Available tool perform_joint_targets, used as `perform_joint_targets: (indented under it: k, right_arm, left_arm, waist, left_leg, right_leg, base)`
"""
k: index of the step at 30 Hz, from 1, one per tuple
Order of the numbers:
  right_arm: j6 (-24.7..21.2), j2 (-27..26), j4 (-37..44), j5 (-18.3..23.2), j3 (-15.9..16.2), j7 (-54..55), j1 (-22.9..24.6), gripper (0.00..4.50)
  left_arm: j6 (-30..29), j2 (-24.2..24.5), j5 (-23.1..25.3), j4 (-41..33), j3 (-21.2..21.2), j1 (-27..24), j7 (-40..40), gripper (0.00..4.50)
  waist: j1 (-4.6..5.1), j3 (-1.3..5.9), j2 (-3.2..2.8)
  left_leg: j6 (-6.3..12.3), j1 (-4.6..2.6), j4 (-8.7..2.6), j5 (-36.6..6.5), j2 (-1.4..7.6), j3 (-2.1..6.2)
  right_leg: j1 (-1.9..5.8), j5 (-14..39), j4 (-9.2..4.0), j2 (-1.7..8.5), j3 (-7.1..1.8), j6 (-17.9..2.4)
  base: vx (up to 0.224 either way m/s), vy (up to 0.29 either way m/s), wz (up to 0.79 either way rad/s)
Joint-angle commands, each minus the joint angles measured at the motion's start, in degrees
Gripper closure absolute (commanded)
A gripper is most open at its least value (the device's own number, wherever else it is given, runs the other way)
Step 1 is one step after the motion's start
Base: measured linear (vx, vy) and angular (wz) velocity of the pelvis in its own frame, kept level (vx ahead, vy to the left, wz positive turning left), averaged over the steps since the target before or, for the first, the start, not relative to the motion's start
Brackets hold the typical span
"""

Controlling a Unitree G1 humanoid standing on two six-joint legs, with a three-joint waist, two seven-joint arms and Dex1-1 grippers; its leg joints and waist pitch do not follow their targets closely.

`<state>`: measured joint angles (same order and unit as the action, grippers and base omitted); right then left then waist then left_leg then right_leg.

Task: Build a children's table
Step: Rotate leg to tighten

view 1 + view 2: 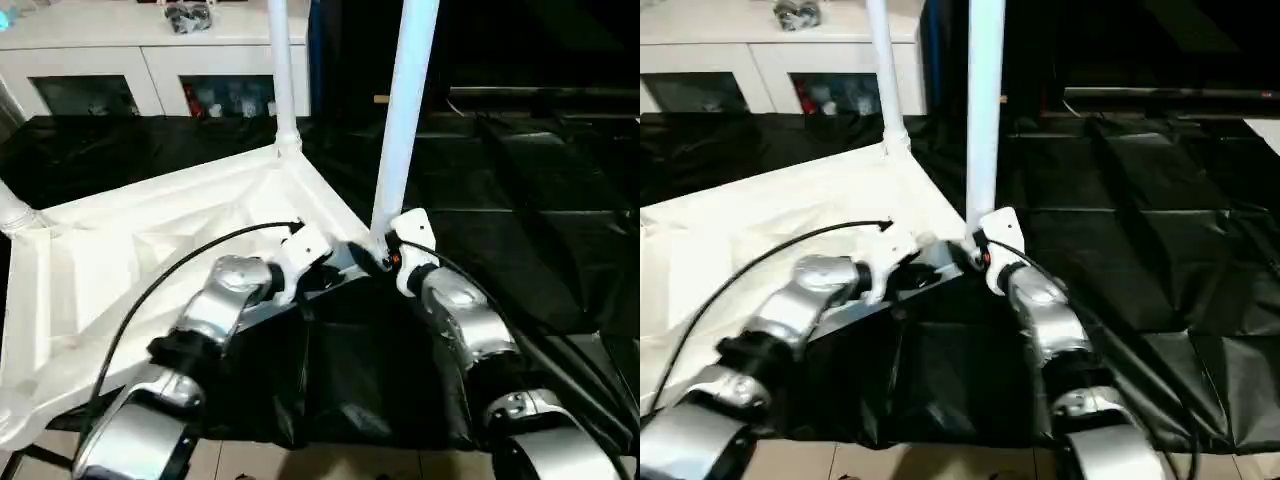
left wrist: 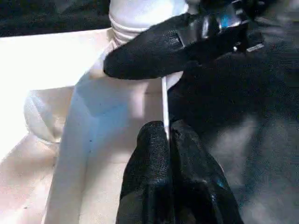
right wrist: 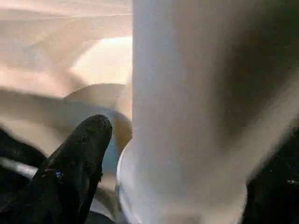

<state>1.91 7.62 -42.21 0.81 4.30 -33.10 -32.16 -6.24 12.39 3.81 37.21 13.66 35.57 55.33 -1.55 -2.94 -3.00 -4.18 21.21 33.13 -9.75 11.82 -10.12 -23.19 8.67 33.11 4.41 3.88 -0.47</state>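
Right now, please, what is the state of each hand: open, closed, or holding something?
Left hand: closed, pinching the thin edge of the tabletop.
Right hand: fingers around the base of the near leg; whether it grips cannot be told.

White cabinet point(image 1: 150, 45) with glass doors seen along the far wall; small items stored behind the glass. Dark object point(image 1: 188, 14) placed on top. Work table covered by black sheeting point(image 1: 520, 190).
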Motion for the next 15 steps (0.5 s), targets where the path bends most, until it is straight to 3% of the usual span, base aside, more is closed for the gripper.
perform_joint_targets:
  k: [1,5,6,9,14,15]
  right_arm:
    - [0.46,0.03,2.14,1.19,2.65,-5.77,0.92,0.68]
    - [0.31,1.93,4.11,2.54,2.95,-11.34,2.19,0.68]
    - [0.10,3.11,5.35,3.20,3.54,-14.69,3.00,0.68]
    - [-0.81,5.43,7.90,4.45,4.93,-21.06,4.55,0.68]
    - [-3.51,9.04,12.07,6.27,6.84,-29.47,6.54,1.12]
    - [-3.98,9.71,12.87,6.50,7.18,-30.72,6.73,1.20]
  left_arm:
    - [2.48,0.11,-3.15,-4.06,1.09,-0.32,5.22,4.50]
    - [3.90,2.19,-3.42,-4.87,1.61,-1.00,8.61,4.50]
    - [4.30,3.02,-3.68,-5.05,1.59,-1.15,9.97,4.50]
    - [4.35,4.42,-4.35,-5.42,1.47,-1.32,12.42,4.50]
    - [3.92,5.99,-5.84,-5.74,1.15,-1.26,16.66,4.50]
    - [3.77,6.30,-6.33,-5.79,1.16,-1.20,17.89,4.50]
  waist:
    - [-0.19,4.11,0.19]
    - [-0.46,3.93,0.37]
    - [-0.50,3.87,0.65]
    - [-0.90,3.91,0.59]
    - [-1.74,3.93,0.34]
    - [-1.80,3.92,-0.16]
  left_leg:
    - [4.33,-0.52,-3.39,-13.81,1.01,-0.01]
    - [3.85,-0.73,-3.56,-15.60,1.13,-0.03]
    - [3.76,-0.58,-3.59,-15.56,1.11,-0.09]
    - [4.05,-0.63,-3.56,-15.22,1.17,-0.08]
    - [4.31,-0.76,-3.54,-14.70,1.36,-0.16]
    - [4.03,-0.77,-3.55,-14.86,1.37,-0.07]
  right_leg:
    - [3.09,12.37,-3.37,3.08,-1.93,-14.59]
    - [2.93,15.09,-3.51,3.00,-1.92,-14.04]
    - [2.98,15.66,-3.57,3.01,-1.96,-13.74]
    - [3.04,16.08,-3.58,3.03,-1.94,-13.38]
    - [2.80,14.77,-3.38,2.98,-2.01,-13.99]
    - [2.78,15.03,-3.36,3.07,-2.01,-14.00]
  base:
    - [0.000,0.000,0.00]
    - [0.000,0.000,0.00]
    - [0.000,0.000,0.00]
    - [0.000,0.000,0.00]
    - [0.000,0.000,0.00]
    - [0.000,0.000,0.00]
